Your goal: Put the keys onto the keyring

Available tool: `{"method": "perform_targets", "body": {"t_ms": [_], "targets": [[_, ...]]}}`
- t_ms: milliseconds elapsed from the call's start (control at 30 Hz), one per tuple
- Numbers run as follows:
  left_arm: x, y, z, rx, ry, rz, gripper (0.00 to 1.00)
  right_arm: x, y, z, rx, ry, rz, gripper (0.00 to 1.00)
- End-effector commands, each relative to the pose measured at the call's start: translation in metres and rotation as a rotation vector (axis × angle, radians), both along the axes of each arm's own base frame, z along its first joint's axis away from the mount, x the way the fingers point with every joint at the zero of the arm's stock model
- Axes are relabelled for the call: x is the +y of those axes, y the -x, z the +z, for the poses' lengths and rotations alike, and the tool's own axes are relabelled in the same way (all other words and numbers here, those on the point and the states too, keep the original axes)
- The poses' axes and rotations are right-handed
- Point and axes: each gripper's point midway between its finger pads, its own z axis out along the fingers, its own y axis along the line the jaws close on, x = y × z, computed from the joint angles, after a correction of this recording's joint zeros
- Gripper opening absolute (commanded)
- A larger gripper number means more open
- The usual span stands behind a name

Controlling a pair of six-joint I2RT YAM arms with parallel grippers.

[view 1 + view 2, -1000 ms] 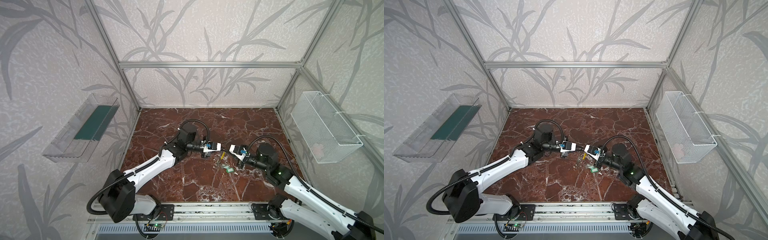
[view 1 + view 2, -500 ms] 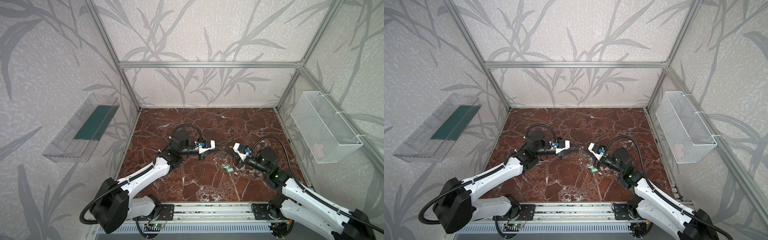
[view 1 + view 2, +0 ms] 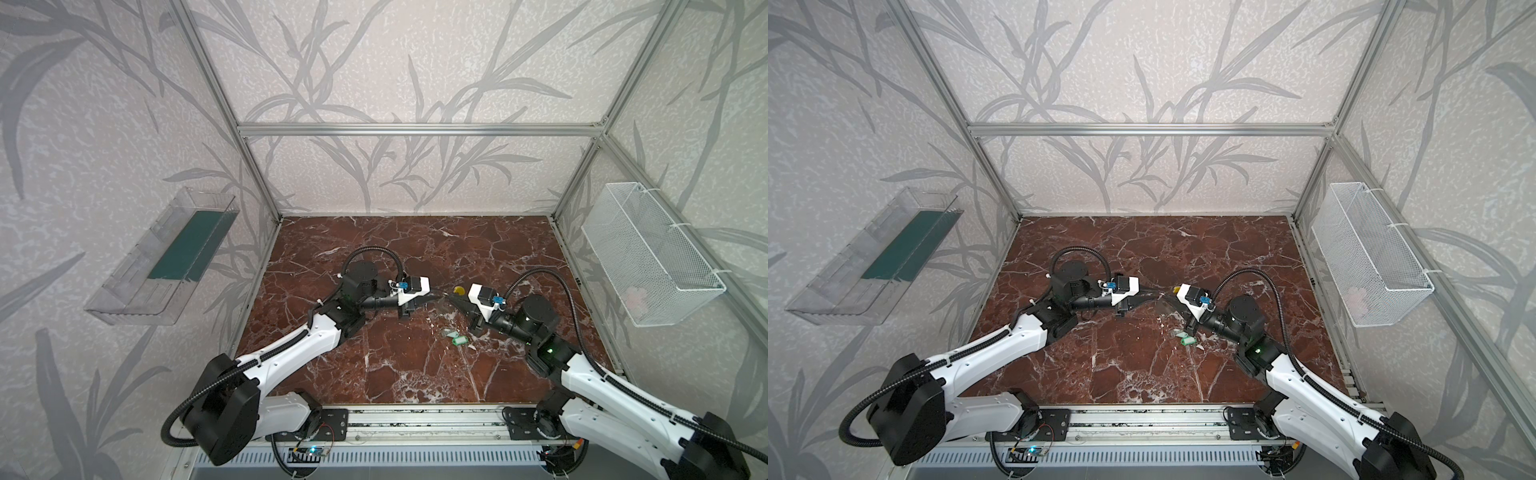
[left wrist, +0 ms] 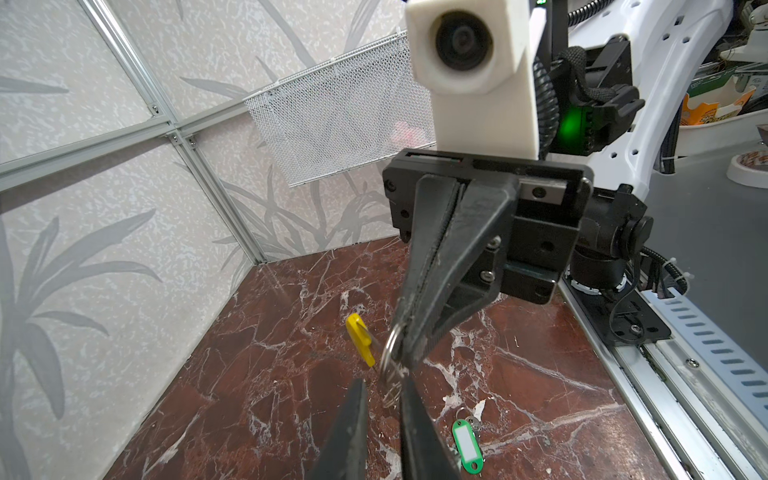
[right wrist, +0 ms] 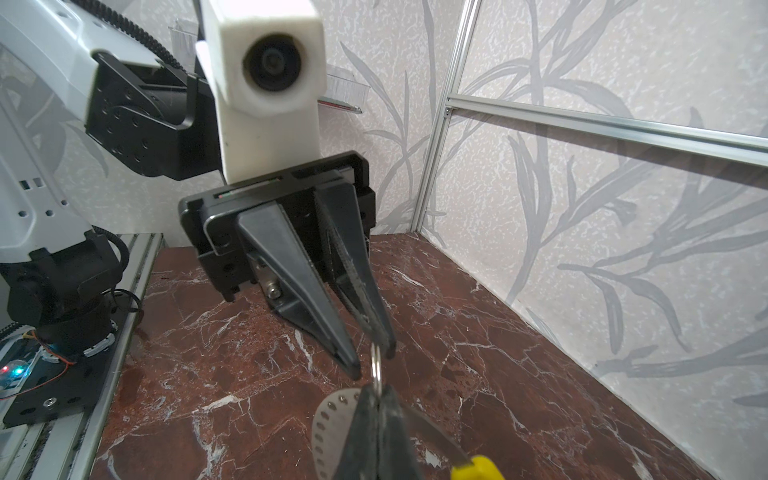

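Observation:
The keyring shows as a thin plain metal ring (image 4: 392,361) in both wrist views, with a yellow piece and a grey holed piece beside it. My right gripper (image 5: 376,399) is shut on it above the marble floor mid-scene (image 3: 452,296). My left gripper (image 4: 382,380) faces it tip to tip. Its jaws stand narrowly open, with the ring's free edge between them. The keys (image 3: 455,337) lie on the floor just in front of the grippers, one with a green tag (image 4: 465,446). They also show in a top view (image 3: 1185,337).
A white wire basket (image 3: 648,257) hangs on the right wall and a clear plastic tray (image 3: 166,257) on the left wall. An aluminium rail (image 3: 415,419) carrying both arm bases runs along the front edge. Frame posts stand at the back corners.
The left gripper drew back to the left from the right gripper, and stayed back. The right gripper shifted slightly right, still holding the keyring. The keys have not moved.

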Motion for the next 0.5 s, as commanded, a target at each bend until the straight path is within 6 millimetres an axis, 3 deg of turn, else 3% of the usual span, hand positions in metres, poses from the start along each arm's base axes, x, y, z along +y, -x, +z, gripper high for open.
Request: {"method": "perform_targets", "body": {"t_ms": [0,167,267,367,467], "targets": [[-0.002,0.001,0.011,-0.026,0.026,-0.026,0.16,0.005,0.005,0.010,-0.024,-0.029,0.037,0.00],[-0.005,0.002,0.012,-0.029,0.029,-0.049,0.12,0.007,0.006,0.006,-0.020,-0.020,0.045,0.00],[-0.006,0.002,0.012,-0.033,0.030,-0.060,0.00,0.008,0.004,0.005,-0.020,-0.018,0.041,0.00],[-0.007,0.003,0.011,-0.039,0.023,-0.068,0.00,0.007,0.001,0.004,-0.013,-0.015,0.024,0.00],[-0.006,0.002,0.011,-0.053,0.002,-0.059,0.00,0.001,-0.006,-0.003,0.004,0.027,-0.037,0.11]]}}
